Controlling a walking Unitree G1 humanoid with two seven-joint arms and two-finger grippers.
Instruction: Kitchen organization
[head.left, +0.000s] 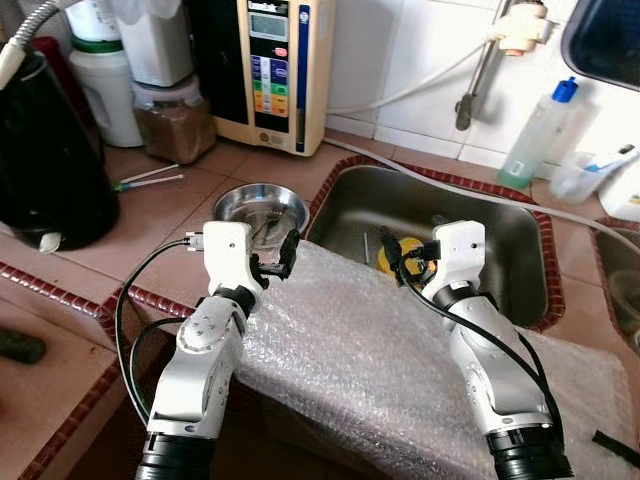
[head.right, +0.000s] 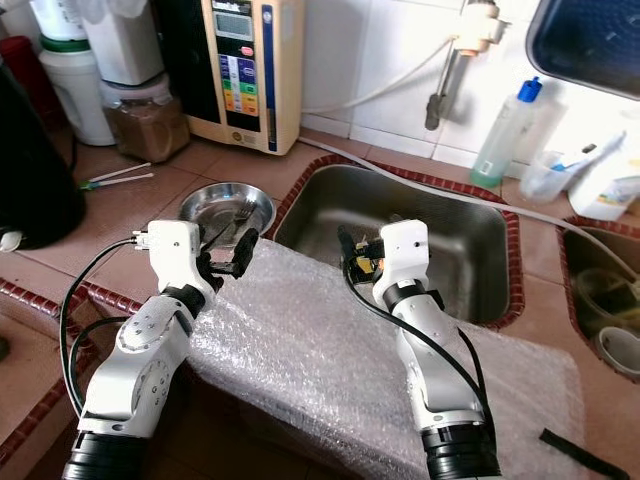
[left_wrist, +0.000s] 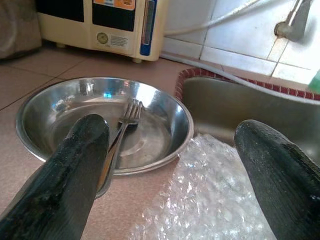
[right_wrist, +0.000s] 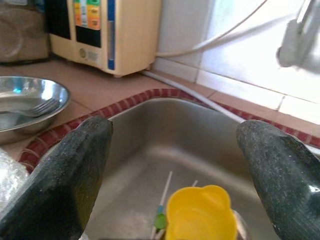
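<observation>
Open tile left, sink ahead
Bubble wrap (head.left: 400, 350) blocks the near edge; bowl (head.left: 262, 205) with fork (left_wrist: 125, 127) occupies counter (head.left: 150, 220); yellow cup (right_wrist: 200, 217) sits in sink (head.left: 500, 230).

Location: a domestic kitchen. Indicators: a terracotta-tiled countertop (head.left: 215, 170) with a red patterned border, a recessed stainless steel sink (head.left: 480, 215), and white wall tiles (head.left: 420, 60) behind it. A water purifier unit (head.left: 283, 70) stands against the wall with a hose running to the tap fitting (head.left: 520, 30). A dish soap bottle (head.left: 537, 133), a steel bowl (head.left: 262, 207) holding a fork (left_wrist: 125, 125), and storage jars (head.left: 175, 118) are also present
</observation>
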